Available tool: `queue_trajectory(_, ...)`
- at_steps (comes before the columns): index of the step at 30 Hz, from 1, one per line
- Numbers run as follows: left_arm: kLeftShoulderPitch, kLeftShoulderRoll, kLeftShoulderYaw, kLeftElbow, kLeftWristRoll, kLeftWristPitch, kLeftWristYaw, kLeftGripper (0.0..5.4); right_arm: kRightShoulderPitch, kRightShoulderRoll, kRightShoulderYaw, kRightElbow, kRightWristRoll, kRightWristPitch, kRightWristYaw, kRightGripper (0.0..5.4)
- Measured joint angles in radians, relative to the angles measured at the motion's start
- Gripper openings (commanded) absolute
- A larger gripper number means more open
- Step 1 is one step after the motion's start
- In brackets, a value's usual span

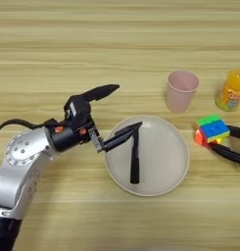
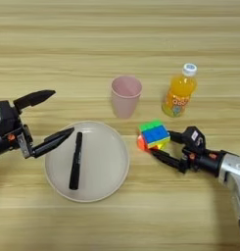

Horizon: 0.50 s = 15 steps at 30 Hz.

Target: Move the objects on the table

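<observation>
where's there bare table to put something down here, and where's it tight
Bare table spans the whole far strip beyond the pink cup and juice bottle, and the near strip below the plate. Tight: the puzzle cube sits between plate, cup, bottle and right gripper; left gripper straddles the plate's left rim.

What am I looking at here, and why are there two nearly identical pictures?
Both pictures come from a two-eyed camera on a humanoid robot's head, looking down at a wooden table; one eye sees slightly further left, the other further right. The silver arms are the robot's own. Its left pincer is spread wide open, one finger reaching over the rim of a cream plate where a black pen lies. It holds nothing. The right pincer is closed on a multicoloured puzzle cube, one finger on each side. Behind stand a pink cup and a small orange-juice bottle.
</observation>
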Motion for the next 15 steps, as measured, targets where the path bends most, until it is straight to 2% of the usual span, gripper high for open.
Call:
queue_trajectory(1, 0.000, 0.000, 0.000, 0.001, 0.000, 0.000, 0.000, 5.40, -0.001, 0.001, 0.002, 0.001, 0.000, -0.001, 0.000, 3.61)
queue_trajectory(7, 0.000, 0.000, 0.001, 0.008, 0.000, -0.004, -0.001, 5.40, -0.002, 0.002, 0.009, 0.009, -0.012, 0.000, 0.005, 4.29)
queue_trajectory(15, 0.000, -0.010, 0.001, 0.015, 0.001, -0.005, -0.001, 5.40, -0.002, 0.002, 0.004, -0.005, 0.002, 0.004, 0.029, 5.12)
